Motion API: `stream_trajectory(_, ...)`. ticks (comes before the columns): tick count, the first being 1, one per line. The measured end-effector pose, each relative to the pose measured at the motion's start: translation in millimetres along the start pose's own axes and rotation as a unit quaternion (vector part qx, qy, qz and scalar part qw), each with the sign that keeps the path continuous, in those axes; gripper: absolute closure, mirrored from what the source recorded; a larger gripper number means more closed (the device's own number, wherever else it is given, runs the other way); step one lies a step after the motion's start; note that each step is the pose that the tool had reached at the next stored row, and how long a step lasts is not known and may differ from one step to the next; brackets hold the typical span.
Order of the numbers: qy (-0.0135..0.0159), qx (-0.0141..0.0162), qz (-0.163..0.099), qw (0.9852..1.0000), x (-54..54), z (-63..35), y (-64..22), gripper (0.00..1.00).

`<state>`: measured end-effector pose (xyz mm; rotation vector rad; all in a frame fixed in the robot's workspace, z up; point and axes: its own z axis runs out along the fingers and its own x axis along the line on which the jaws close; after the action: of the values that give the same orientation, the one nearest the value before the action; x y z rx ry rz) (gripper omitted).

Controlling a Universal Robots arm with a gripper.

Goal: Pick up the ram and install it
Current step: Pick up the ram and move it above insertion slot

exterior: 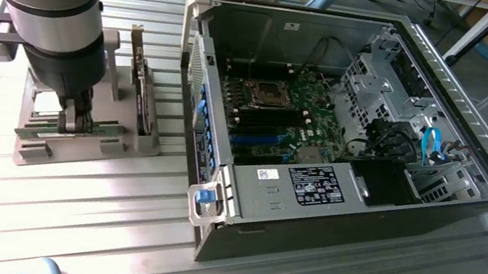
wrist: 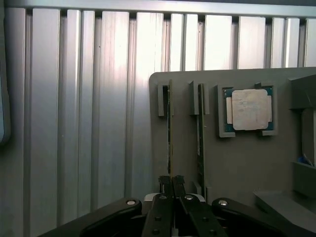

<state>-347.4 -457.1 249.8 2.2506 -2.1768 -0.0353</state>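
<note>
Green ram (wrist: 170, 128) upright in grey holder (wrist: 183, 148), fingers (wrist: 166, 183) tight around it, second stick (wrist: 201, 133) and processor (wrist: 248, 109) beside.

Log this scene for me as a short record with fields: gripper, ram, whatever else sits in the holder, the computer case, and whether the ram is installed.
gripper: gripper shut on the ram, low over the grey holder
ram: ram on edge in its holder slot
next slot: second board on edge, beside the ram, apart from it
processor: processor chip flat in a holder recess
computer case: computer case open, motherboard exposed
install: not yet done
</note>
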Motion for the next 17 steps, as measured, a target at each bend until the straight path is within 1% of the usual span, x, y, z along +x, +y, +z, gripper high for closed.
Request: stream_trajectory(17,0.0000,0.0001,0.000,1.0000,-0.1,-8.8,0.2,0.88)
